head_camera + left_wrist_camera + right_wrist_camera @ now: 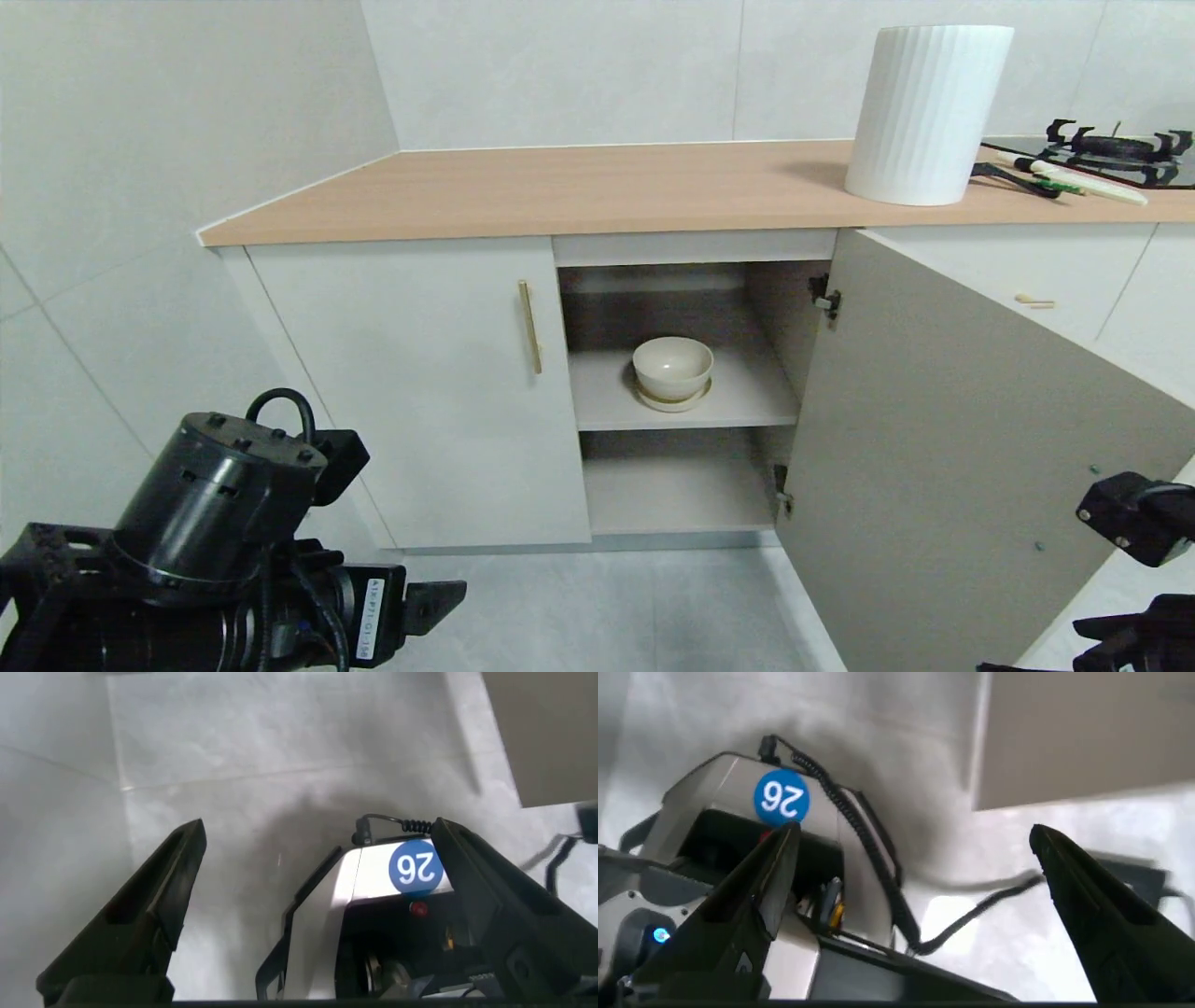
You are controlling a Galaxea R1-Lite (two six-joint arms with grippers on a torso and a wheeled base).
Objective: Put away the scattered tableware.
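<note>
The bowl is small and round, cream-beige, plain, w/ deep curved sides and a slightly shiny surface. It stands upright on a plate of the same pale colour. The plate is flat and only a bit wider than the bowl, so just its rim shows around the bowl's bottom. Both sit on the upper shelf of the cabinet, approx in the middle of the shelf, apart from the side walls. A lower shelf is under it.

The R door is swung wide open toward the camera. The L door is closed, w/ a slim gold handle near its edge.

L gripper: fingers spread wide w/ nothing btw them. It hangs low over the grey floor, in front of the closed door and well apart from the bowl. R gripper: also spread wide and holding nothing, low on the robot's right side, near the open door.

On the wooden counter above stands a tall white ribbed canister, upright, approx over the hinge side of the open door. Just beside it lie some utensils, and behind them is a black burner.
</note>
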